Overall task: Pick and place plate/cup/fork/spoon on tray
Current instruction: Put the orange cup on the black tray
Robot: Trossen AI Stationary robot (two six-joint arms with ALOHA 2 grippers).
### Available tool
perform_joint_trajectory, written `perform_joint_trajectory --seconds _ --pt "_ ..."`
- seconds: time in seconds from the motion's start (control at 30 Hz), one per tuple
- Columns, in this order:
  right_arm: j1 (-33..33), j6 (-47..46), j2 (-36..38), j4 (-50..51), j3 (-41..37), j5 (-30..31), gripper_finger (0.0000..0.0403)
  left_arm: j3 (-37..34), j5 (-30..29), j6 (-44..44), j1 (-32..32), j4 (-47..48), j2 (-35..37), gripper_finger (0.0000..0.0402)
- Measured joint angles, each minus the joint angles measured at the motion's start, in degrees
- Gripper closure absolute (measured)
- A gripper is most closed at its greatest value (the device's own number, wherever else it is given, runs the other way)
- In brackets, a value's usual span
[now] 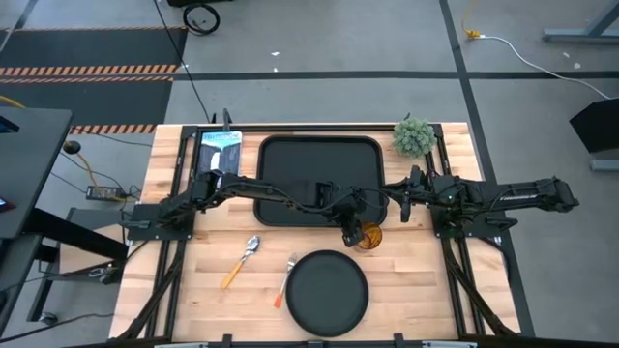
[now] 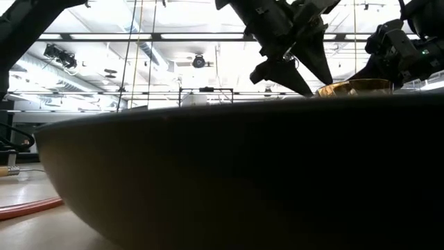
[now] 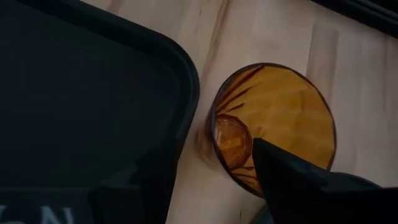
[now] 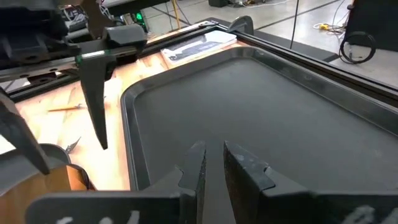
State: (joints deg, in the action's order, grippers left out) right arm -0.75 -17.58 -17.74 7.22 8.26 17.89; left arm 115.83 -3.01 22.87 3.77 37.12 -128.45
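The amber cup (image 1: 368,235) stands upright on the wood just off the black tray's (image 1: 290,155) near right corner. My left gripper (image 1: 353,230) reaches across the tray and is open and points down at the cup (image 3: 273,118). One finger (image 3: 292,177) is over the cup's inside and the other is outside, by the tray's rim (image 3: 186,93). My right gripper (image 4: 212,168) is nearly closed and empty above the tray's right edge. The round black plate (image 1: 327,292) lies near the front edge, with the fork (image 1: 286,280) to its left and the spoon (image 1: 242,261) farther left. My left gripper's fingers straddle the cup's wall on the tray side (image 3: 214,134), coming from above. I cannot tell whether either finger touches the cup. The cup stands on the table.
A small green plant (image 1: 414,137) stands at the far right, and a flat packet (image 1: 220,150) lies left of the tray. In the low view the plate's rim (image 2: 208,173) fills the foreground. Bare wood lies left of the spoon.
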Motion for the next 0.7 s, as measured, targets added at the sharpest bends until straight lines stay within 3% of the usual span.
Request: perform_joint_trajectory --seconds 0.4,0.7 --pt "0.0 -0.4 -0.1 -0.5 0.0 0.0 0.0339 0.0 2.4 0.3 0.0 0.0 -2.7 0.0191" --pt "0.0 -0.3 -0.3 -1.2 0.0 0.0 0.0339 -0.1 2.2 -1.2 0.0 -0.3 -2.8 0.0256"
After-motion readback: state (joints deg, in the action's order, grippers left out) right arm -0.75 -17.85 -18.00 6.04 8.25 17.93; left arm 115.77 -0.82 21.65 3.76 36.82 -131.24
